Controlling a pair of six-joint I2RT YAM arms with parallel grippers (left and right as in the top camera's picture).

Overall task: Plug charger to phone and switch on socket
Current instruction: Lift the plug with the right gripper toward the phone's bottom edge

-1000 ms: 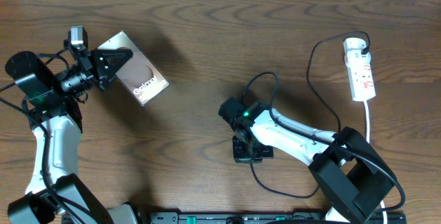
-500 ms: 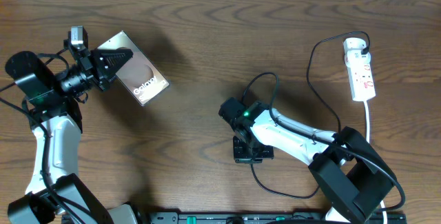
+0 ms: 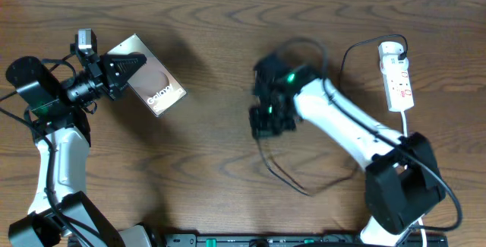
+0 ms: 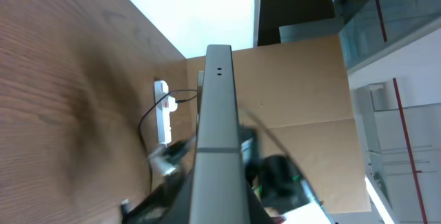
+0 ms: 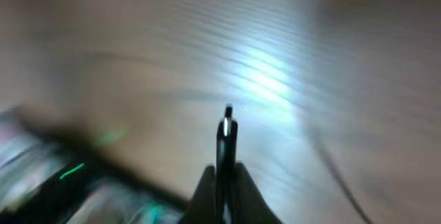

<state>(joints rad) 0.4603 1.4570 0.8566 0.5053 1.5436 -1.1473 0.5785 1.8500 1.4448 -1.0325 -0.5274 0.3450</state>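
Pinching flat, shiny brown phone in left claw. Squeezing thin black charger by its small tip in right claw, over streaky wood table.

Of the 2 arms on the wooden table, the left gripper grips the edge of the tilted phone at upper left, while the blurred right gripper hangs mid-table, the thin black charger trailing from it toward the white socket at far right.

Even light, right arm motion-blurred, right wrist view smeared, glare on table
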